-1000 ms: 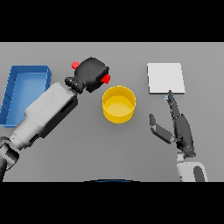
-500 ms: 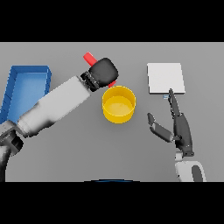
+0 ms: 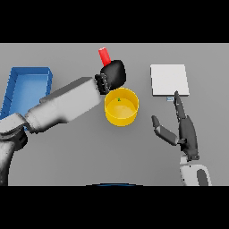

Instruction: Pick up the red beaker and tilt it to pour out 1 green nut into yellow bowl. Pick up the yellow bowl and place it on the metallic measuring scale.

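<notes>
Red beaker (image 3: 103,56), clenched in the left hand (image 3: 113,74), tilted over the yellow bowl (image 3: 121,107); 1 green nut (image 3: 119,99) lay inside. Right hand (image 3: 185,132) waited released. Next: lift bowl onto the metallic scale (image 3: 168,79).

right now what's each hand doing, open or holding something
Left hand: shut on the red beaker, above the yellow bowl.
Right hand: open, fingers straight, holding nothing, near the scale.

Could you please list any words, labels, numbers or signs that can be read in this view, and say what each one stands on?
None can be read.
The scale has a small pale patch at its near edge, too small to read.
The red beaker in the left hand, the yellow bowl and the blue bin show no markings.
</notes>
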